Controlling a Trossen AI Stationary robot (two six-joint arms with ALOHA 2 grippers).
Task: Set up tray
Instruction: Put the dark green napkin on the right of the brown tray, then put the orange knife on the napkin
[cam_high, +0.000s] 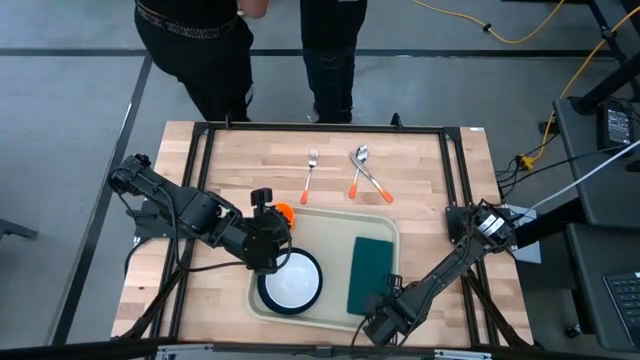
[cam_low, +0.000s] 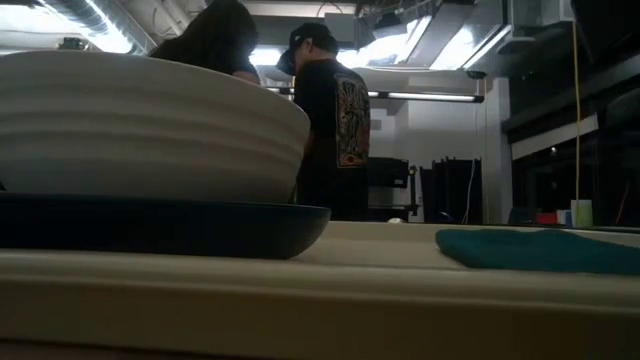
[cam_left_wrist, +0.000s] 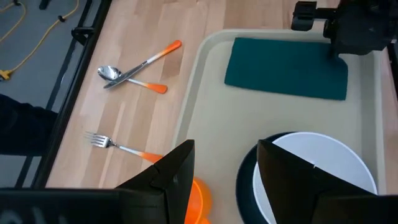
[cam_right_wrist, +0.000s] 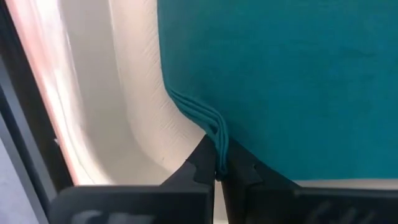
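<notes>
The beige tray (cam_high: 322, 225) lies in the table's middle near part. On its left half sits a dark plate (cam_high: 268, 296) with a white bowl (cam_high: 292, 283) on it; both fill the low view's left, with the bowl (cam_low: 140, 130) above the plate. A dark green napkin (cam_high: 372, 265) lies flat on the tray's right half. My left gripper (cam_high: 272, 255) hovers open above the tray at the plate's far left rim; in its wrist view the left gripper (cam_left_wrist: 225, 171) shows bare tray between the fingers. My right gripper (cam_high: 385, 312) is shut on the napkin's near end. My right gripper (cam_right_wrist: 217, 171) pinches the napkin's near end (cam_right_wrist: 214, 140) between its two fingertips, close to a corner. Several folded layers bunch into ridges right at the fingers. It comes from the table's right side, slanting down. The rest of the napkin (cam_right_wrist: 280, 74) lies flat on the tray (cam_right_wrist: 124, 93).
An orange thing (cam_high: 283, 212) sits at the tray's far left corner, beside my left gripper. A fork (cam_high: 310, 172), a spoon (cam_high: 360, 165) and another orange-handled utensil (cam_high: 375, 185) lie on the wood beyond the tray. Two people stand past the far edge (cam_high: 330, 60).
</notes>
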